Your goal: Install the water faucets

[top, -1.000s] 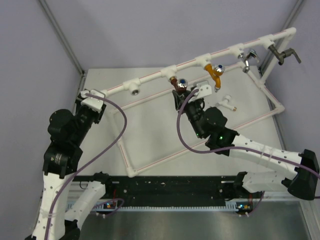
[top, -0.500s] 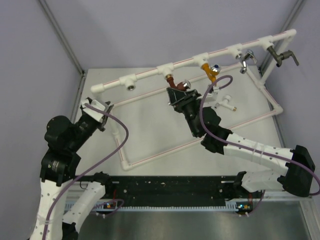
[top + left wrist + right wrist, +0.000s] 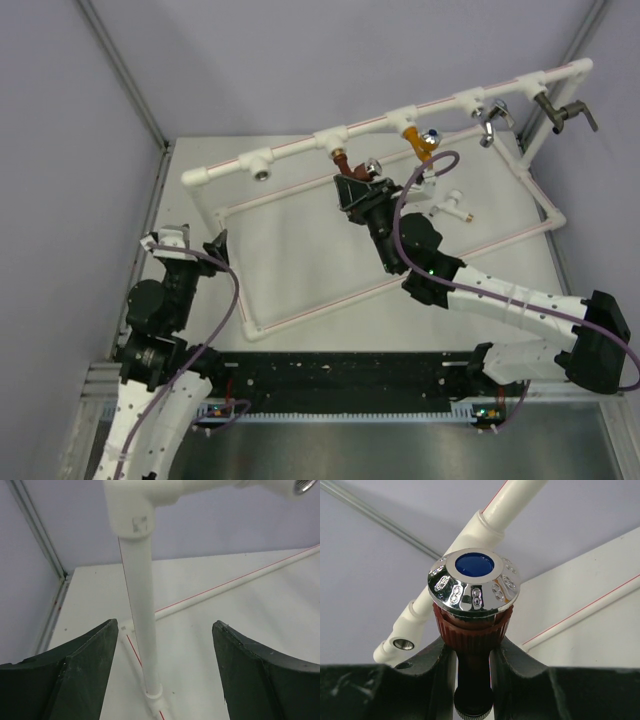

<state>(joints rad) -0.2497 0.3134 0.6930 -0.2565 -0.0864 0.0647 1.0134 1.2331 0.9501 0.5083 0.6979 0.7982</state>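
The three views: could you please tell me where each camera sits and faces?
Top external: above, behind the bases, looking down at the pipe frame; both arms show.
Left wrist: faces the upright post, framed by the open left gripper.
Right wrist: looks along the right gripper at the clamped reddish-brown faucet.
Shared: top and right wrist show that faucet.

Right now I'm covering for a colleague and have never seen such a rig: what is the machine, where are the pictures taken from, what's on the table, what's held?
Two robot arms are bolted at the table's near edge. One picture looks down from above; the others come from wrist cameras. On the table stands a white pipe frame carrying an orange faucet; a white faucet lies loose nearby. The right gripper is shut on a chrome-capped reddish-brown faucet at the top rail. The left gripper is open and empty, the frame's post between its fingers, untouched.
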